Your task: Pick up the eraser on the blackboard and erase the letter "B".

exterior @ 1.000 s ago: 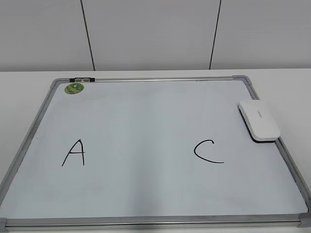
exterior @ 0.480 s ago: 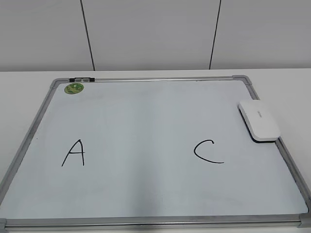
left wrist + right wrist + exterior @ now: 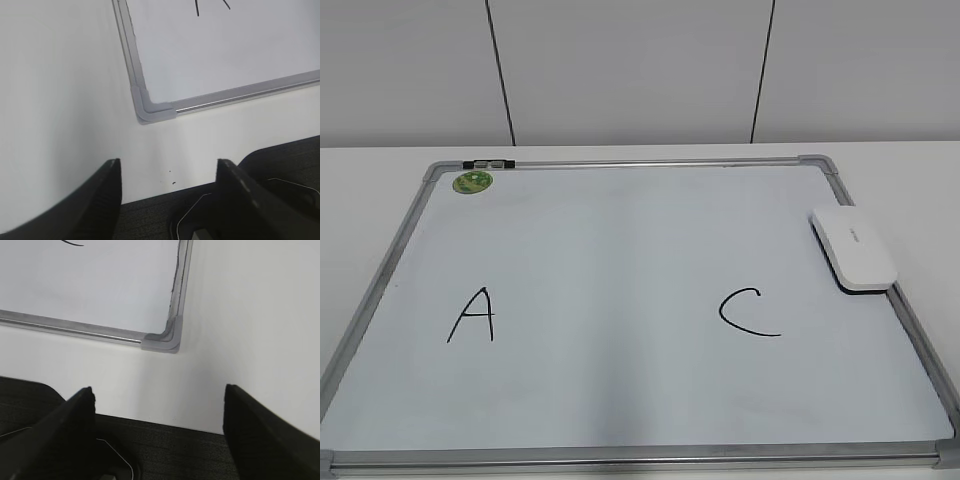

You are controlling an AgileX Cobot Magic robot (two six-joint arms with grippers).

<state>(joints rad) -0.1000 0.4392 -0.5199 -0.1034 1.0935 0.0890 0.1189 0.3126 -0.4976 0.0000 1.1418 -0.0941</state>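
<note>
The blackboard (image 3: 620,240), a white board with a grey frame, lies flat on the table. The white eraser (image 3: 852,248) rests on its right edge. A black "A" (image 3: 472,315) and a black "C" (image 3: 748,312) are on it; no letter "B" shows. My left gripper (image 3: 167,167) is open and empty, back over the table's front edge near the board's near-left corner (image 3: 150,111). My right gripper (image 3: 159,395) is open and empty near the near-right corner (image 3: 167,342). Neither gripper shows in the exterior view.
A green round sticker (image 3: 473,182) sits at the board's far-left corner. White table (image 3: 900,175) surrounds the board. A dark surface (image 3: 150,215) lies below the table's front edge under both grippers. A panelled wall stands behind.
</note>
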